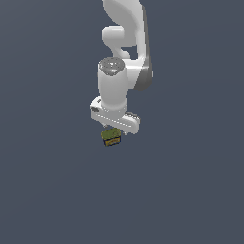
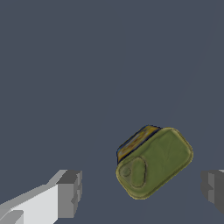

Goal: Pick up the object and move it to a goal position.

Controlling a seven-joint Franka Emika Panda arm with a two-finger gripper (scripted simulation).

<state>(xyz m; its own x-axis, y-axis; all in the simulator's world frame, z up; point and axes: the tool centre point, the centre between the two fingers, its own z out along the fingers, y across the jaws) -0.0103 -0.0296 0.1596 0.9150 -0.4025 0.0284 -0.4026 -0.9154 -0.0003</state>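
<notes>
While the white arm hangs at the exterior frame's centre, its end effector (image 1: 116,127) sits spread just above the block (image 1: 111,137). Wrist camera: left finger (image 2: 69,194) lower left, block (image 2: 153,162) centre-right, unpinched, nearer the far finger. Judging by this, we're pre-grasp; next comes centring, descending and closing.

Block (image 1: 111,137) directly beneath gripper (image 1: 113,129); in the wrist view, block (image 2: 154,162) between the fingers (image 2: 69,194), touching neither.
</notes>
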